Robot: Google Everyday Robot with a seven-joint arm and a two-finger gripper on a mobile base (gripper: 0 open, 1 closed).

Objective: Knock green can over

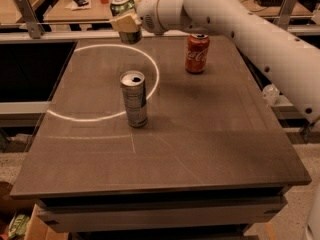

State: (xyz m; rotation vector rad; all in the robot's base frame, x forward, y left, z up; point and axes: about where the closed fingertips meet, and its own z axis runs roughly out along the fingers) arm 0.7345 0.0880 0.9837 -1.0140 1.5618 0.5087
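Note:
The green can [121, 4] is held up above the far left edge of the table, its silver top with pull tab showing. It looks tilted, with its top leaning left and away. My gripper [127, 23] is right at the can and covers its middle; the can's lower part shows just below the gripper. The white arm [235, 19] reaches in from the right across the back of the table.
A tall slim silver-grey can [134, 99] stands upright left of the table's [200, 149] centre. A red Coca-Cola can [197, 53] stands upright at the back right. A metal rail [45, 34] and a cluttered bench lie beyond the far edge.

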